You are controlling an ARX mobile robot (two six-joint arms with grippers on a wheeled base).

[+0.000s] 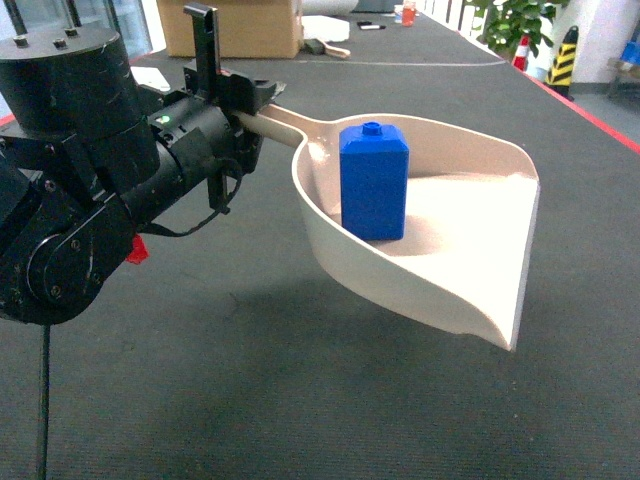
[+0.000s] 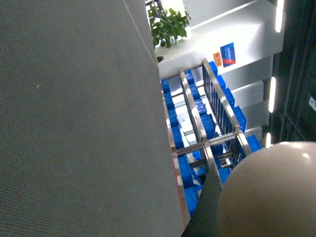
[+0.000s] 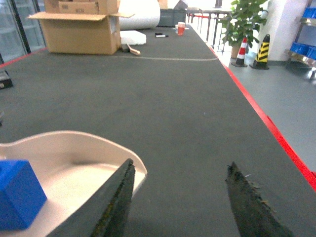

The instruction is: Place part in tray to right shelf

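In the head view we see our left gripper [image 1: 243, 112], black and bulky, coming in from nine o'clock. It is clenched on the long straight handle of the pale pinkish-beige plastic scoop-shaped tray [image 1: 455, 290] and holds the tray lifted above the dark grey felt table [image 1: 250, 400], with a shadow under it. The flat open lip of the tray points toward four o'clock, and the raised curved sides run around the back.

The small bright blue plastic block with a bevelled top and a round knob, the part [image 1: 374, 182], stands upright inside the tray, close to the rear wall on the handle side. It touches the tray floor.

In the right wrist view the two dark fingers [image 3: 114, 203] of our right gripper [image 3: 180, 200] stand wide apart, released, and nothing is between them. The tray [image 3: 74, 148] lies at eight o'clock from this gripper, with the blue part [image 3: 17, 192] at the lower left edge of this view. The left finger looks just beside the tray rim; we cannot tell if it touches.

In the left wrist view the rounded beige tray handle [image 2: 274, 192] fills the lower right corner, and beyond the table edge a stainless-steel rack [image 2: 207, 133] with blue bins shows at three o'clock.

In the head view, at eleven o'clock, far on the table, stands a brown cardboard box [image 1: 235, 28]. A green potted plant [image 1: 510, 20] is at one o'clock.
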